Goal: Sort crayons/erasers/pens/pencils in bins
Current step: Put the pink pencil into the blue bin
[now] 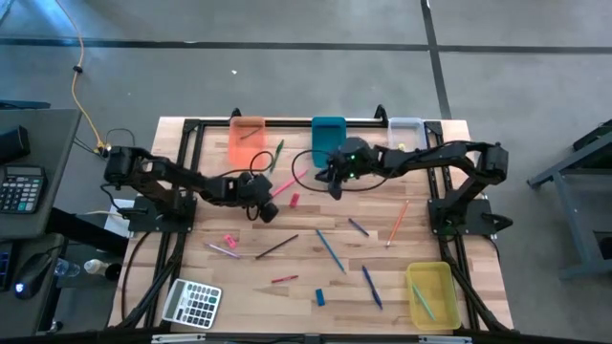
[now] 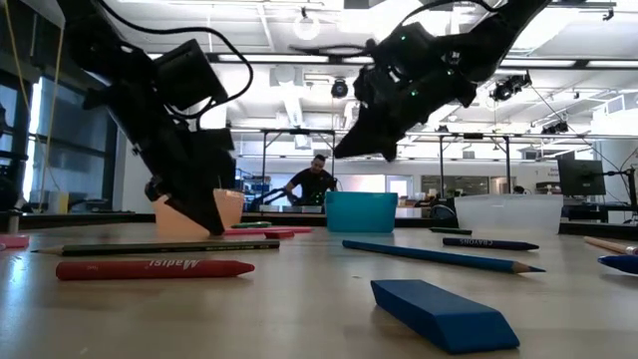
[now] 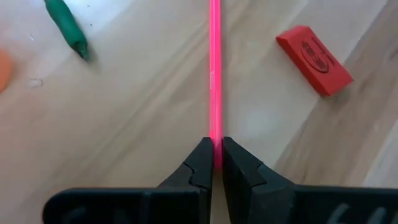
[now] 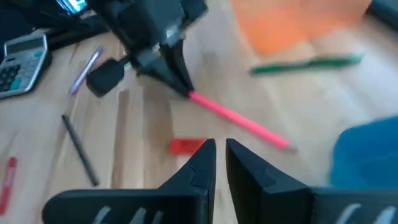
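My left gripper (image 1: 270, 198) is low over the middle of the table and shut on a thin pink pencil (image 1: 284, 185). The pencil runs from the fingers toward the teal bin (image 1: 328, 134). A red eraser (image 3: 314, 59) lies flat on the table beside the pencil. A green pencil (image 1: 276, 156) lies by the orange bin (image 1: 248, 139). My right gripper (image 1: 336, 183) hangs above the table in front of the teal bin. It is shut and empty, and it looks down on the pink pencil (image 4: 239, 118). My left gripper pinches the pink pencil's near end (image 3: 216, 138) between its two fingertips, which lie in line with the pencil. The fingers slant down toward the table. The pencil points away from the fingers toward its free end (image 4: 281, 142); whether that end rests on the table I cannot tell.
A clear bin (image 1: 404, 132) stands at the back right and a yellow bin (image 1: 432, 292) at the front right. A grey calculator (image 1: 191, 304) lies at the front left. Blue pens (image 1: 330, 250), an orange pencil (image 1: 397, 222), a blue eraser (image 1: 320, 297) and a red crayon (image 1: 284, 279) lie scattered.
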